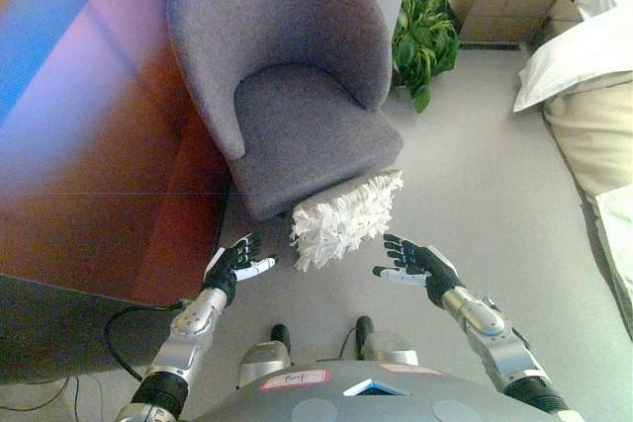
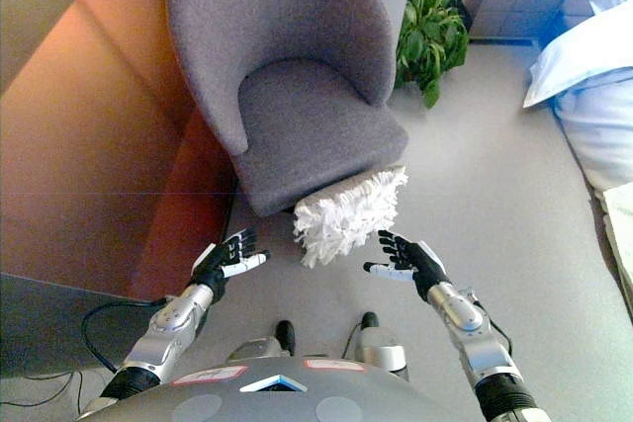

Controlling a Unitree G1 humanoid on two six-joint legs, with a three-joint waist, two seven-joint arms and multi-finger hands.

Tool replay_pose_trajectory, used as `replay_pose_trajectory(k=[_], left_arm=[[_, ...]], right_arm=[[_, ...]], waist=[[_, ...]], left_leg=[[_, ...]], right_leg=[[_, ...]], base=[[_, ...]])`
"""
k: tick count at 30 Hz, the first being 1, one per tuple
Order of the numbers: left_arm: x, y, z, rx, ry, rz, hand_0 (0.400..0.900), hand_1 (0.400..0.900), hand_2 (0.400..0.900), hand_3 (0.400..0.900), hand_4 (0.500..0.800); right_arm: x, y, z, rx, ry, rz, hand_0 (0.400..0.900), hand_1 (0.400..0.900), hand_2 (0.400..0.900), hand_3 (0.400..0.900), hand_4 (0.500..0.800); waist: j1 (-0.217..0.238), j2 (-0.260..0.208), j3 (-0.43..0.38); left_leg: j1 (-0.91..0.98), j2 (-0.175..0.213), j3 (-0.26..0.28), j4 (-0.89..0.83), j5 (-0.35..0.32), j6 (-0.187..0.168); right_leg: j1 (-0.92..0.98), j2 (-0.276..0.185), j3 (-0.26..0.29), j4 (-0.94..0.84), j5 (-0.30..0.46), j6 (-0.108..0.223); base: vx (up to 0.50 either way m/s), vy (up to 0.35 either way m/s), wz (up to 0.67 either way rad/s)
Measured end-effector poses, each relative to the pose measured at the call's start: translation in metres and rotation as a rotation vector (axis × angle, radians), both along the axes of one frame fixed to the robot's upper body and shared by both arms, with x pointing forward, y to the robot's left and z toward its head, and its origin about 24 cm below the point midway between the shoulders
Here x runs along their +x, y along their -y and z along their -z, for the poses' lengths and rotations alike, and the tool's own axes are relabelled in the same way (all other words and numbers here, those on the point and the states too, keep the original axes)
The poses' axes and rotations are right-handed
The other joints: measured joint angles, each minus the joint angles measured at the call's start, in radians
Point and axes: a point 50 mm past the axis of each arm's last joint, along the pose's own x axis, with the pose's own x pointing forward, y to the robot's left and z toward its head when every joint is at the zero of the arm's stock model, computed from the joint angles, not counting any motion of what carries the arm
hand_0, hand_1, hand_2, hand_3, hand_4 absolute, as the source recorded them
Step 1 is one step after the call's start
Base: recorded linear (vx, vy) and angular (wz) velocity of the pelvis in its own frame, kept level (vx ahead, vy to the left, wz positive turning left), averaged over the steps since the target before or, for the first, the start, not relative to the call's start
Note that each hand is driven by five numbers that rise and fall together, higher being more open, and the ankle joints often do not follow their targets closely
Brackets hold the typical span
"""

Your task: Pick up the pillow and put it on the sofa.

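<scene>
Item 1, sofa (image 1: 297, 96): grey upholstered tub seat, recorded at 12 o'clock, its seat cushion bare; a brown wooden panel (image 1: 109, 165) is noted from 9 to 10 o'clock. Item 2, bedding (image 1: 584, 96): white and cream, at 3 o'clock, well apart from the work. Item 3, pillow (image 1: 344, 218): white, ruffled, standing on edge on the pale carpet (image 1: 475, 205) at centre, leaning against the sofa's front; not yet lifted. Item 4, potted plant (image 1: 425, 37): green, at 1 o'clock beside the sofa. Item 5, left hand (image 1: 235, 264): at 7 o'clock, fingers spread wide, nothing held, near the pillow's end but apart from it. Item 6, right hand (image 1: 415, 262): at 5 o'clock, likewise spread and empty. Risk, as judged: a soft, loose-surfaced pillow may be pinched by ruffles only and sag or slip free; uneven closing may push it further against the seat
</scene>
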Motion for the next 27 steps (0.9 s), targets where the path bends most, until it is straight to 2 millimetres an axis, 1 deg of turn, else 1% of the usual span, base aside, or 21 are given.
replay_pose_trajectory(k=[2,8,9,14,27], left_arm=[[0.001,0.0,0.0,-0.001,0.002,0.0,0.9,0.9,0.9,0.9,0.8],[0.001,0.0,0.0,0.0,0.002,0.001,0.9,0.9,0.9,0.9,0.8],[0.001,0.0,0.0,0.0,0.002,0.001,0.9,0.9,0.9,0.9,0.8],[0.0,0.001,0.0,-0.006,-0.003,0.005,0.9,0.9,0.9,0.9,0.8],[-0.001,0.004,0.001,-0.027,-0.005,0.003,0.9,0.9,0.9,0.9,0.8]], right_arm=[[0.002,0.0,-0.001,0.003,0.003,-0.005,0.9,0.9,0.9,0.9,0.8],[-0.001,0.0,0.0,0.006,-0.005,-0.007,0.9,0.9,0.9,0.9,0.8],[-0.003,0.001,0.001,0.005,-0.011,-0.004,0.9,0.9,0.9,0.9,0.8],[-0.009,0.005,0.003,-0.002,-0.026,0.011,0.9,0.9,0.9,0.9,0.8],[-0.01,0.008,0.002,-0.007,-0.028,0.018,0.9,0.9,0.9,0.9,0.8]], waist=[[-0.002,0.001,0.0],[-0.006,0.003,-0.002],[-0.007,0.009,-0.008],[-0.01,0.023,-0.021],[-0.011,0.019,-0.02]], left_leg=[[0.002,0.006,0.0,0.0,-0.001,-0.001],[0.017,0.005,0.007,-0.002,-0.009,0.006],[0.014,0.006,0.008,-0.011,-0.016,0.0],[0.007,0.009,0.004,-0.011,-0.015,0.001],[0.007,0.013,-0.001,-0.006,-0.013,0.002]], right_leg=[[0.001,0.001,0.002,0.0,-0.001,0.0],[0.013,-0.001,0.005,0.0,-0.002,0.0],[0.015,-0.003,0.007,0.001,-0.003,-0.001],[0.011,-0.001,0.007,0.0,-0.005,-0.005],[0.014,0.007,0.002,0.0,-0.006,-0.005]], base=[[0.01,-0.022,-0.02],[0.01,-0.021,0.0],[0.01,-0.036,0.06],[0.01,-0.043,0.04],[-0.01,-0.057,0.03]])
